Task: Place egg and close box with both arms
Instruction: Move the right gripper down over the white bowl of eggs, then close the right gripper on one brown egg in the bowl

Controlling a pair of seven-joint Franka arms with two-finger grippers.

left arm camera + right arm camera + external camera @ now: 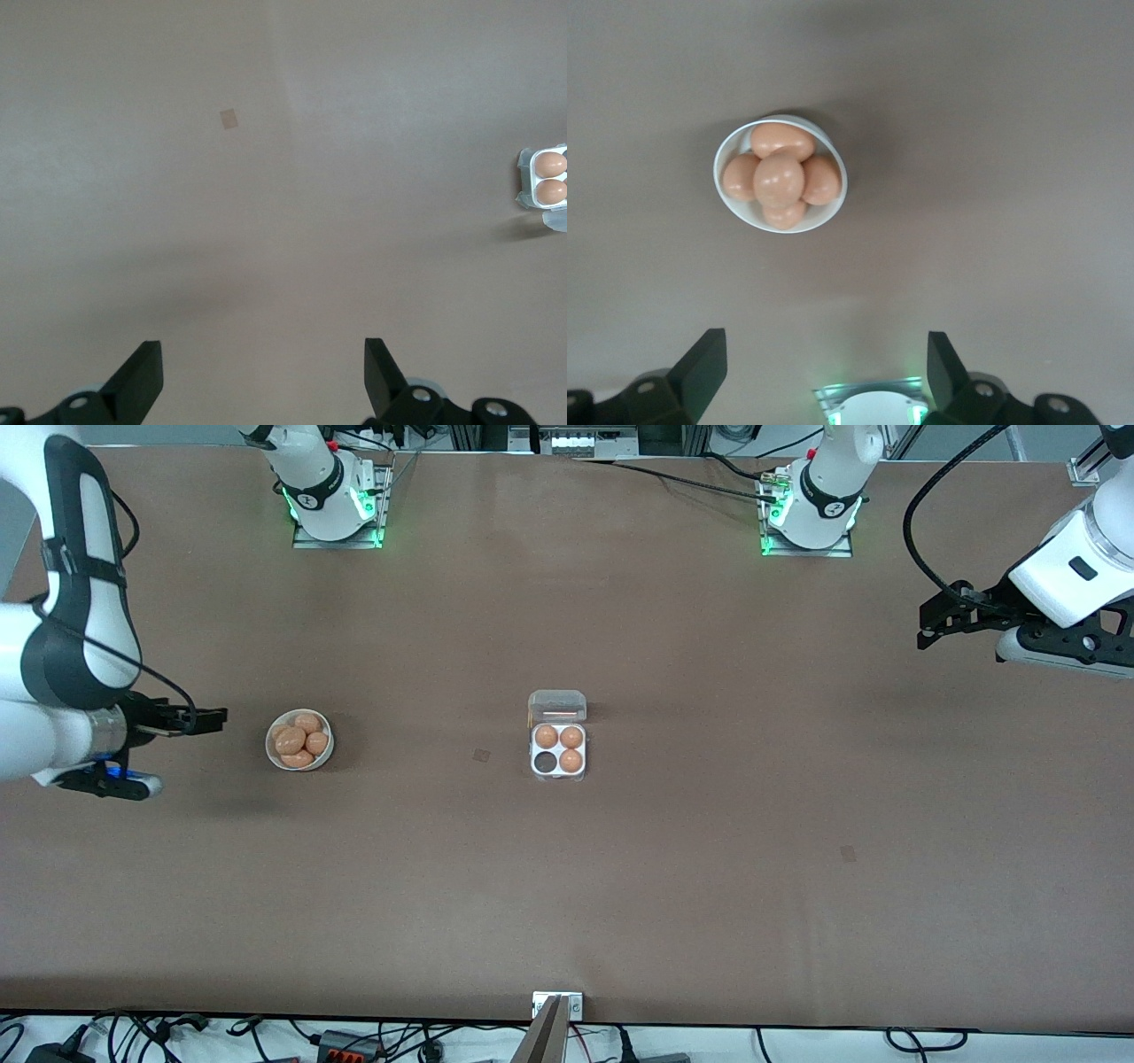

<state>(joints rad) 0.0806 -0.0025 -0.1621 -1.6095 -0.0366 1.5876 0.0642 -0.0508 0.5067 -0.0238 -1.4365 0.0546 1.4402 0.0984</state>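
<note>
While box lies open, bowl apart

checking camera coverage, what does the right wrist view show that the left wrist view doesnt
Only the right wrist view shows the white bowl heaped with five eggs, the top egg lying on the others, plus a green-lit arm base.

Only the left wrist view shows an edge of the box with two eggs in its cells, and a small square mark on the table.

Both show bare brown table and their own open gripper: right gripper, left gripper, holding nothing.
</note>
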